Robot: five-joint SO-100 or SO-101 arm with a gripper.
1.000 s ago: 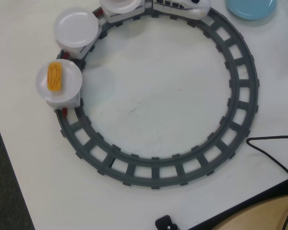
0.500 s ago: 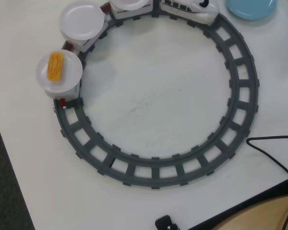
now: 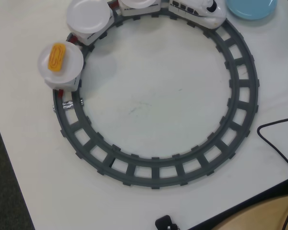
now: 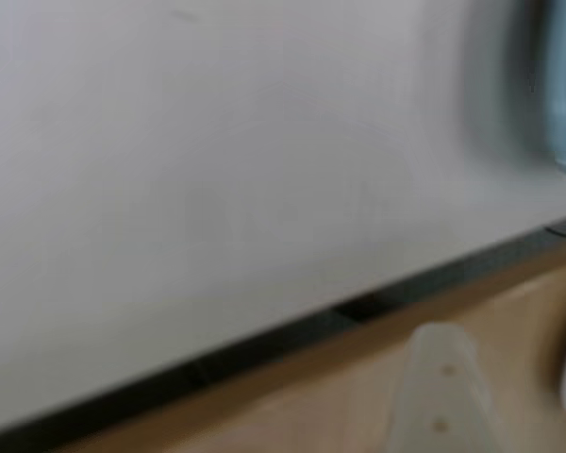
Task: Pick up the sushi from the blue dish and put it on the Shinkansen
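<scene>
- Currently the Shinkansen (image 3: 199,10) sits at the top of the grey ring track (image 3: 240,96), overhead view.
- Yellow-orange piece (image 3: 56,57) on the rear carriage plate (image 3: 60,61).
- Blue dish (image 3: 252,8) top right, cropped; sushi not visible.
- Wrist view blurred: gripper state can't be told.

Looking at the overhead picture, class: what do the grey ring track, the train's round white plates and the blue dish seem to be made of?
Grey ring track: likely moulded plastic, matt; its ties are identical with notched edges.
Round white plates: probably smooth plastic, slightly glossy, uniform with thin rims.
Blue dish: plastic or glazed ceramic; the even colour and soft sheen leave it open.
</scene>
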